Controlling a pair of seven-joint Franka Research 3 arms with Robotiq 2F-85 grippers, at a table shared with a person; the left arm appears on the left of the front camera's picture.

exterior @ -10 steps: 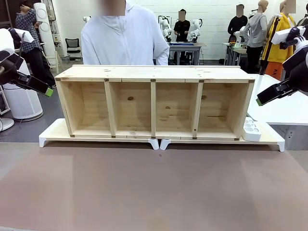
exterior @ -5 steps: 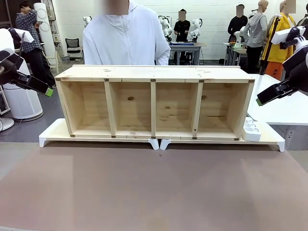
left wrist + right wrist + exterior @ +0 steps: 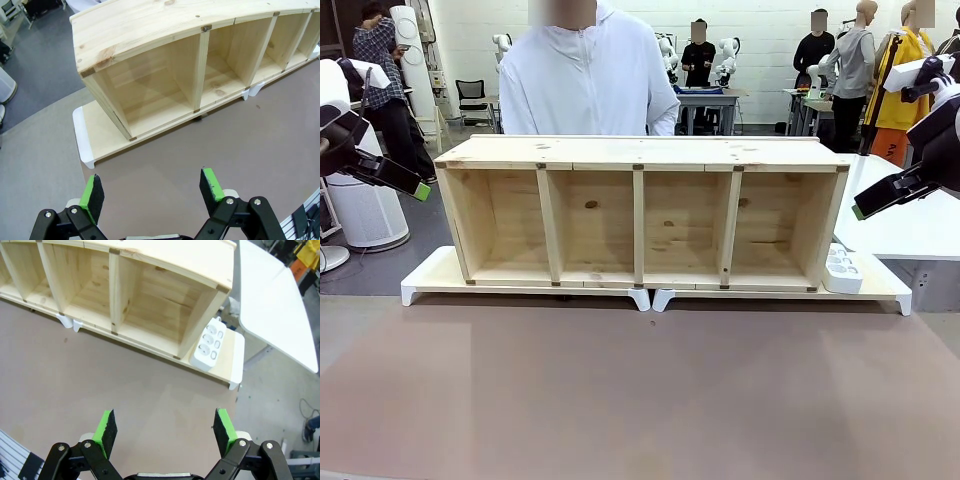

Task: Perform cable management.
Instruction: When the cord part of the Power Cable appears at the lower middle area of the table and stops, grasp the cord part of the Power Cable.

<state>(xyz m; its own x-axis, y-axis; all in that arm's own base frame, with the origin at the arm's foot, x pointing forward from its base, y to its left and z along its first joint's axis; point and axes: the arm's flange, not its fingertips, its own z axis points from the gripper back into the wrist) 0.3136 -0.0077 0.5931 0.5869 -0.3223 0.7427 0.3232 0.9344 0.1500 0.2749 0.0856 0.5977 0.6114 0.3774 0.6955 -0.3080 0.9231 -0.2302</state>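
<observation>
Where the cable lies cannot be told. A white power strip (image 3: pixel 841 268) sits on the right end of the white-edged base board (image 3: pixel 430 275), touching the right side wall of the wooden shelf (image 3: pixel 640 152). The shelf has four open compartments facing the robot and stands across the far part of the brown table (image 3: pixel 640 400). A person in a white jacket (image 3: pixel 585 85) stands just behind the shelf, left of its middle. A white side table (image 3: pixel 910 235) stands to the right. The left gripper (image 3: pixel 151 187) hangs above the table's left end, jaws spread wide, holding nothing. The right gripper (image 3: pixel 165 425) hangs above the right end near the power strip, jaws likewise spread, holding nothing.
</observation>
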